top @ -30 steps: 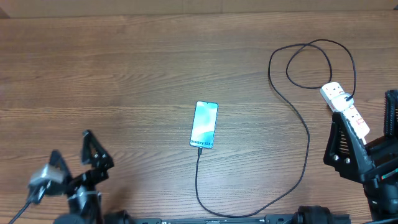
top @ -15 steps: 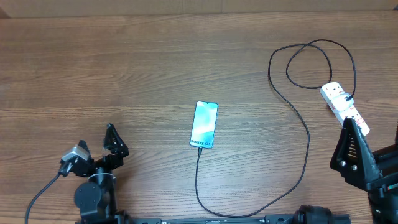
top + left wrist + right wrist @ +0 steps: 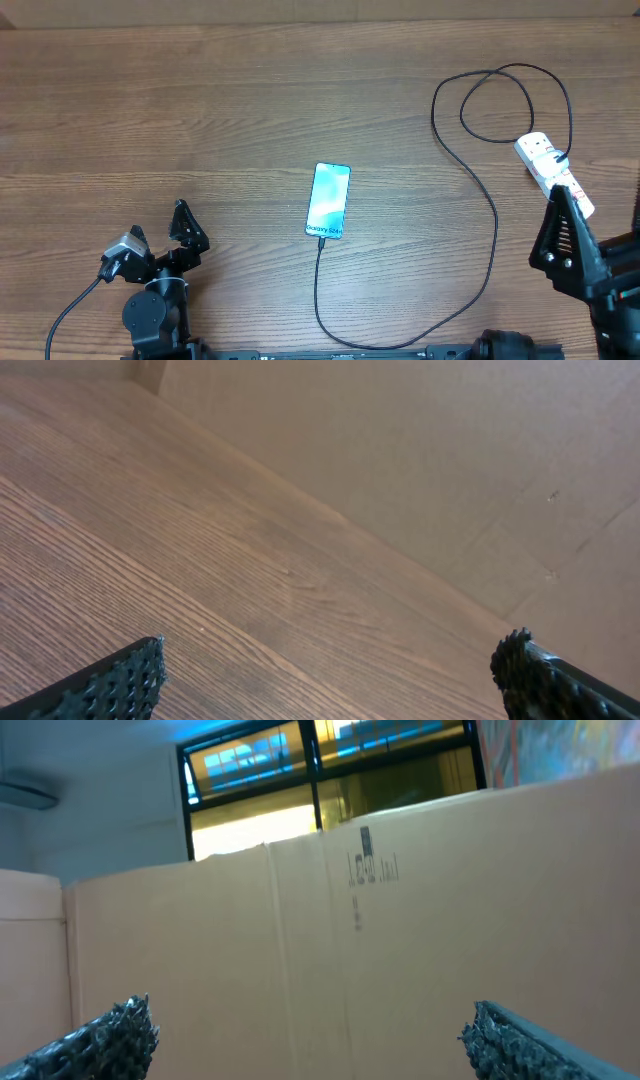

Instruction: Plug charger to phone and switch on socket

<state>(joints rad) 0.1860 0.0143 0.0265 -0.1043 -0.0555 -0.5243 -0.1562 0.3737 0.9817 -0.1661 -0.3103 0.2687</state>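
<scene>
The phone (image 3: 328, 201) lies flat mid-table, blue-teal screen up, text end toward the front. The charger cable (image 3: 494, 218) runs from the phone's front end, loops along the front edge, curves up the right side and coils near the socket (image 3: 554, 172), a white power strip at the right edge. The cable's plug meets the phone's front end. My left gripper (image 3: 185, 230) is open and empty at the front left, far from the phone; its wrist view (image 3: 330, 675) shows bare wood and cardboard wall. My right gripper (image 3: 560, 235) is open and empty just in front of the socket, pointing up at a cardboard wall (image 3: 400, 950).
A cardboard wall (image 3: 450, 450) stands along the table's far edge. The wooden table (image 3: 200, 120) stretches wide to the left and behind the phone. The arm bases sit at the front edge.
The left arm came down and shifted slightly toward the middle a second ago, then barely moved. The right gripper drew back slightly from the socket. Phone and cable have not moved.
</scene>
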